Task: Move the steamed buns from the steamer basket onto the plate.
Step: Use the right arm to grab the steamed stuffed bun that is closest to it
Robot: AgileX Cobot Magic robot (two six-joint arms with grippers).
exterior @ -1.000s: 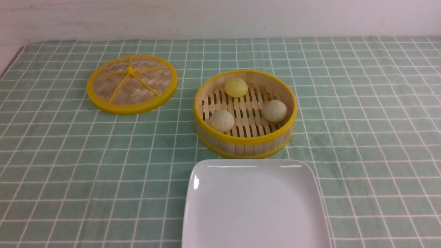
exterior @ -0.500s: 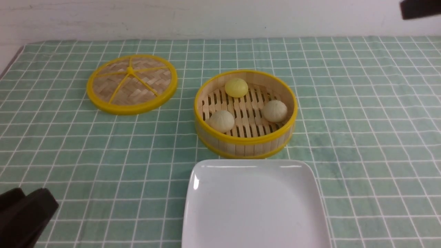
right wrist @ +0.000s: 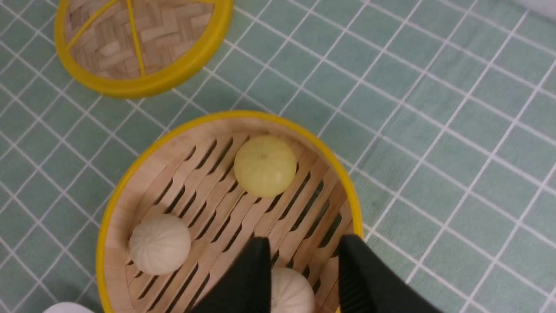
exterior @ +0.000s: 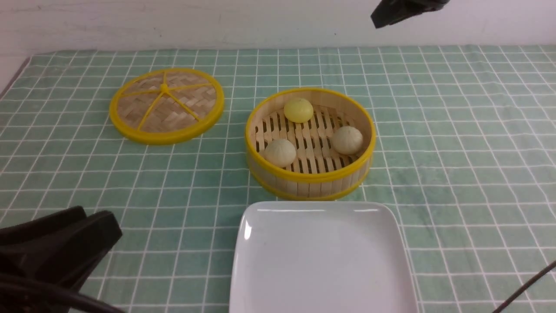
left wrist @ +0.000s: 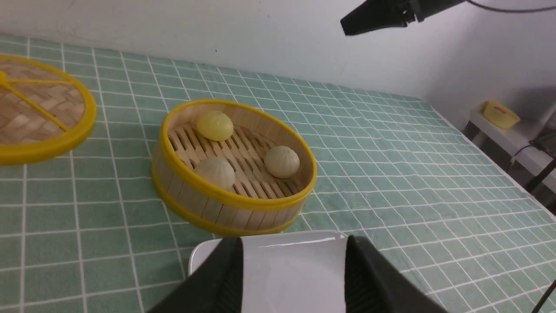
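Three steamed buns lie in the steamer basket (exterior: pixel 309 179) at mid-table: a pale yellow one (exterior: pixel 298 110) at the back, a cream one (exterior: pixel 280 152) front left and a cream one (exterior: pixel 347 140) at the right. The white plate (exterior: pixel 321 261) is just in front of the basket and holds nothing. My left gripper (exterior: pixel 102 221) is high at the front left, open and holding nothing, and its wrist view frames the plate (left wrist: pixel 293 269). My right gripper (exterior: pixel 382 17) hangs high above the basket's far right, open. From its wrist view (right wrist: pixel 304 241) a cream bun (right wrist: pixel 289 293) lies far below between its fingers.
The flat woven lid (exterior: pixel 166 105) with yellow spokes lies on the green checked cloth, left of the basket. A dark cable (exterior: pixel 527 284) crosses the front right corner. The table's left edge (exterior: pixel 13 78) is at the far back left.
My left gripper has pushed further into view from the front left corner. My right gripper has moved left along the top edge toward the basket. The buns have not moved.
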